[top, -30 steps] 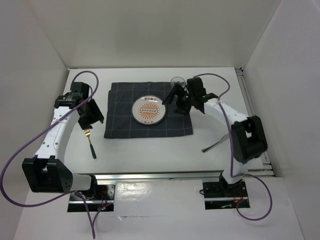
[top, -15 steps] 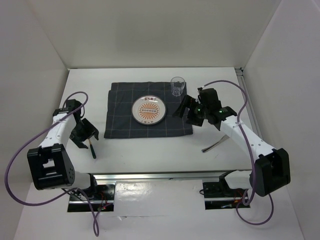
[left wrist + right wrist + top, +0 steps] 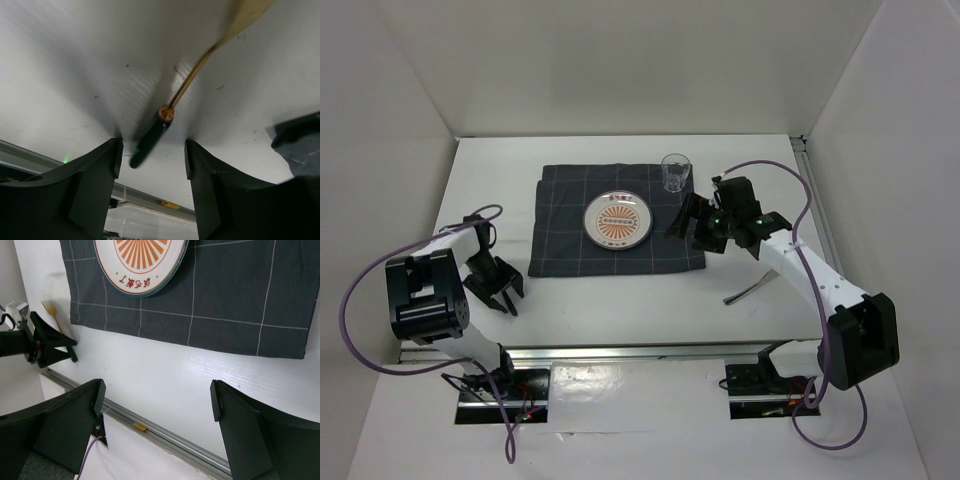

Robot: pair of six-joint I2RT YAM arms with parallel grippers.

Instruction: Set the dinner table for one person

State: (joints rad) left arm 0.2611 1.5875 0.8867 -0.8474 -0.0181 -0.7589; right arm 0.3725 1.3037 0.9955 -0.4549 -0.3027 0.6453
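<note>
Table [image 3: 620, 300]: white, matte, rigid, fixed; nothing to grip, serves as setting surface. Carries dark checked placemat [image 3: 560, 250] mid-table, patterned plate [image 3: 617, 220] on it, clear glass [image 3: 674, 172] at mat's far right corner. Left of mat: fork [image 3: 165, 117], gold tines, dark green handle, flat on table; probably light, stiff, thin, slippery. Best pinched across handle. Left hand [image 3: 152, 145] open, straddling handle, gripping nothing. Right hand [image 3: 157, 385] wide open, empty, above mat's right side. Silver utensil [image 3: 750, 290] right of mat.
</note>
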